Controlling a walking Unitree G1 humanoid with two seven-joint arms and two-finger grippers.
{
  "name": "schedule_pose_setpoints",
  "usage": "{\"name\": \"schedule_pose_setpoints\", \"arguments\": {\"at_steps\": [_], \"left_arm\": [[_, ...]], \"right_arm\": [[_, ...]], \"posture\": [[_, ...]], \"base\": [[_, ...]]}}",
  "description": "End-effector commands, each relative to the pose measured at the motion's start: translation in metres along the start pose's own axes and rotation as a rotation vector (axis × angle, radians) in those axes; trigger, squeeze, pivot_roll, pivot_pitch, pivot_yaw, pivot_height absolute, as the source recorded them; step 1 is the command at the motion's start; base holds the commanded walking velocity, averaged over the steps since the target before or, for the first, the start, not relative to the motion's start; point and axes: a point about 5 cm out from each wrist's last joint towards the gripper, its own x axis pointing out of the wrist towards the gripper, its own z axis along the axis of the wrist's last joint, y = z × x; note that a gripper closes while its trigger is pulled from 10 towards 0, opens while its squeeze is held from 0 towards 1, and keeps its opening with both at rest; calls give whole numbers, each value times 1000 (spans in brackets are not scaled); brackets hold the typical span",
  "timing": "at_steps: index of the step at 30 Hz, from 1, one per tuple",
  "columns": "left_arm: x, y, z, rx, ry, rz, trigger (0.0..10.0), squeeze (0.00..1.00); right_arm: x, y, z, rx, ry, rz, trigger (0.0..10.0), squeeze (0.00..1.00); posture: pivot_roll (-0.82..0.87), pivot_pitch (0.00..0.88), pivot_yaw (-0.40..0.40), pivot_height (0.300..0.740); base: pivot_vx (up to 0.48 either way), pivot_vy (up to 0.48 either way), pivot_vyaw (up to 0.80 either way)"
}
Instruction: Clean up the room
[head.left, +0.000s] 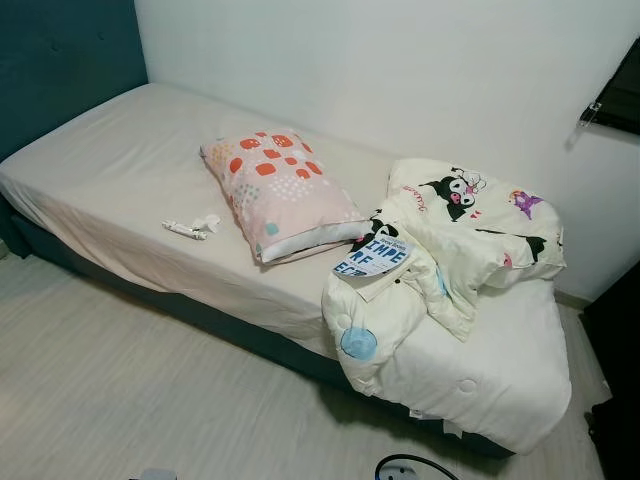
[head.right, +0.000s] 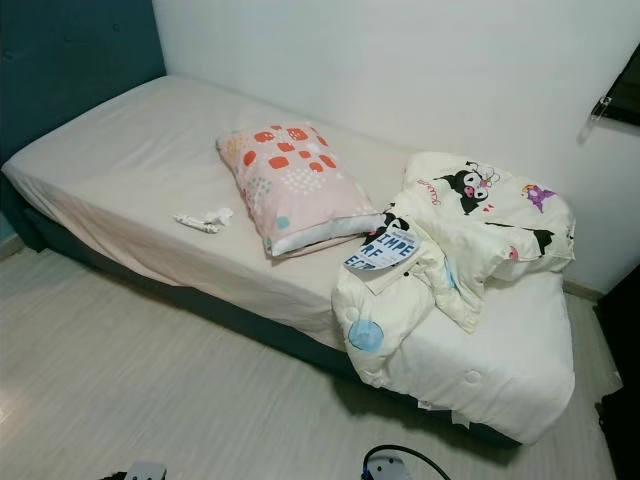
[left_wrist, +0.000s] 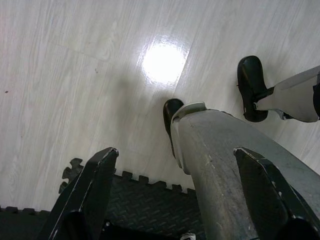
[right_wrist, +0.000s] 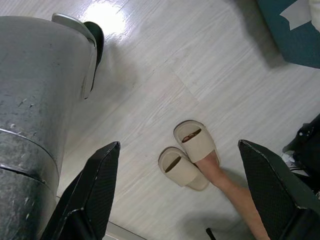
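Note:
A single bed (head.left: 120, 160) with a pale sheet stands against the white wall. On it lies a pink pillow (head.left: 280, 195) with orange spots, turned askew. A small crumpled white wrapper (head.left: 192, 227) rests on the sheet just left of the pillow. A cream comforter (head.left: 470, 300) with cartoon prints is bunched at the bed's right end and hangs over the edge. On top of it lies a booklet (head.left: 375, 257) with big blue letters. Both arms hang by my legs: my left gripper (left_wrist: 175, 152) and right gripper (right_wrist: 178, 146) are open and hold nothing, above the floor.
A teal headboard (head.left: 60, 60) stands at the far left. A dark piece of furniture (head.left: 615, 350) is at the right edge, and a black cable (head.left: 410, 465) loops from my right arm. A person's feet in beige slippers (right_wrist: 192, 152) stand close by. A black foam mat (left_wrist: 145, 200) lies behind me.

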Motion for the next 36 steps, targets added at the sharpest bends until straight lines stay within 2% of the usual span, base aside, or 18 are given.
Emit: {"name": "schedule_pose_setpoints", "arguments": {"at_steps": [1, 13, 20, 31, 36], "left_arm": [[-2, -7, -18, -21, 58, -14, 10000, 0], [-1, -8, -16, -36, 38, -21, 10000, 0], [-2, -7, -17, -103, 25, 3, 10000, 0], [-2, -6, -17, -189, -9, 27, 10000, 0], [-3, -4, -16, -251, -51, 50, 10000, 0]], "right_arm": [[0, 4, -2, -12, 2, 23, 10000, 0], [0, 4, -1, 29, -14, 23, 10000, 0], [0, 4, 0, 6, -31, 29, 10000, 0], [0, 6, -1, 11, -37, 39, 10000, 0], [0, 7, -1, 12, -39, 40, 10000, 0]], "posture": [[-27, 79, -122, 740], [-46, 85, -109, 740], [-44, 92, -114, 740], [-49, 100, -112, 740], [-55, 103, -106, 740]], "base": [[0, 0, 0], [328, 0, 0], [425, 0, 0], [429, 0, 751], [439, 0, 0]]}}
